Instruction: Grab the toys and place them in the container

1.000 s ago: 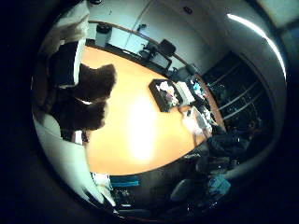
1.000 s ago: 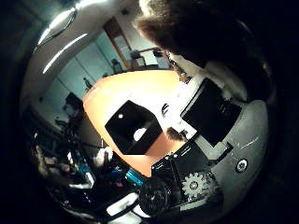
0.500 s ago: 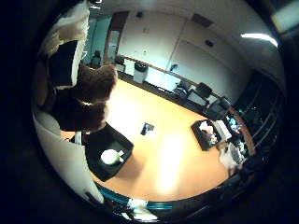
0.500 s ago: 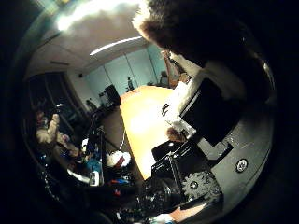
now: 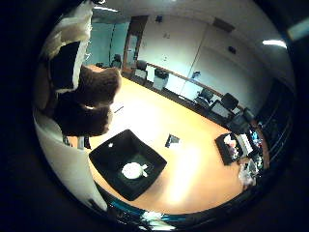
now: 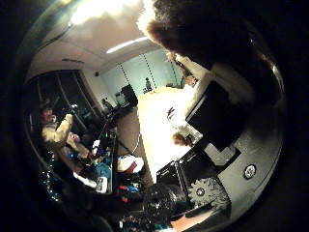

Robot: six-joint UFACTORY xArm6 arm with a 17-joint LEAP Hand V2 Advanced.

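My right hand [image 5: 66, 60] is shut on a brown furry plush toy [image 5: 89, 97], held close to the palm high above the orange table [image 5: 193, 174]. The toy's fur [image 6: 193, 27] also fills one edge of the right thumb side palm view, beside my white and black fingers [image 6: 220, 108]. A black square container [image 5: 127, 164] stands on the table below the hand, with a small white thing [image 5: 132, 170] lying in it.
A small dark object [image 5: 171, 141] lies on the table past the container. A second black tray [image 5: 232, 148] with mixed items stands near the table's far end. Office chairs [image 5: 230, 101] line the far side.
The hand has swung with the toy still in it. In the little finger side view the black container has come in and now lies larger below the palm.
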